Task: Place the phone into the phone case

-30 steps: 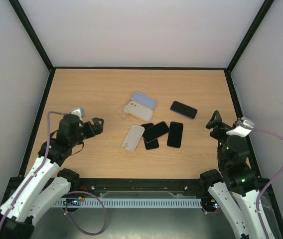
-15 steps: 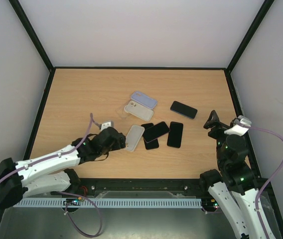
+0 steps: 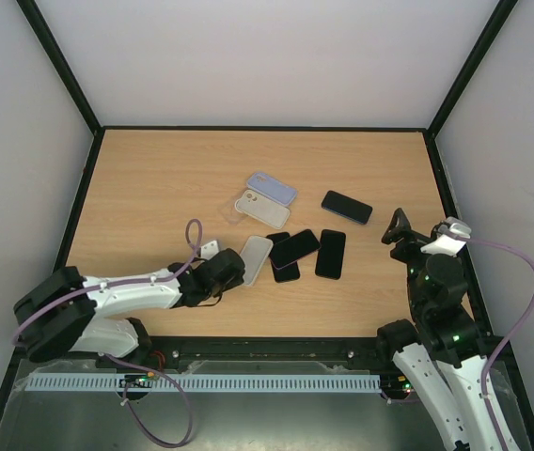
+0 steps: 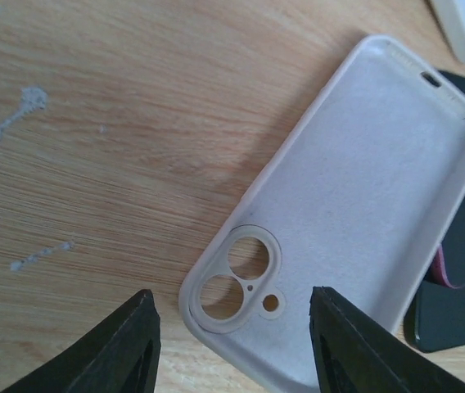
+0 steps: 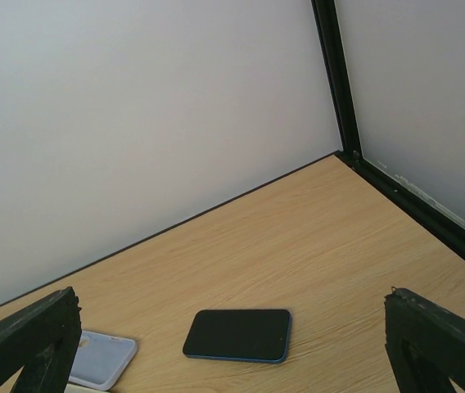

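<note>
since a second ago the left arm has swung in from the left side of the light wooden table (image 3: pixel 154 178). it now lies stretched low across the near part, with the left gripper (image 3: pixel 235 271) at the near end of the off-white soft phone case (image 3: pixel 256 252). its fingers have drawn closer together over that second.

in the left wrist view the case (image 4: pixel 363 180) lies flat with its hollow side up and its two round camera holes at the end nearest the gripper. the black fingers (image 4: pixel 130 344) stand apart on either side of that camera end. the left one is clear of the rim, and the right one overlaps the case in the view, though i cannot tell whether it touches. nothing is clamped, so the claw is partly open and empty.

just right of the case sits a cluster of three phones. a tilted black glossy phone (image 3: pixel 294 248) rests across a second black phone (image 3: pixel 285 272), whose corner meets the case's far long edge, and an upright black phone (image 3: pixel 331 254) lies beside them. a blue-edged black phone (image 3: pixel 347 207) lies well apart, further back and to the right. none of them is inside the case.

behind the cluster are a cream phone case (image 3: pixel 261 209) and a lavender phone case (image 3: pixel 272 188), touching each other.

the right gripper (image 3: pixel 397 227) hangs raised near the table's right edge. its jaws are spread wide and hold nothing, and it has barely shifted.
</note>
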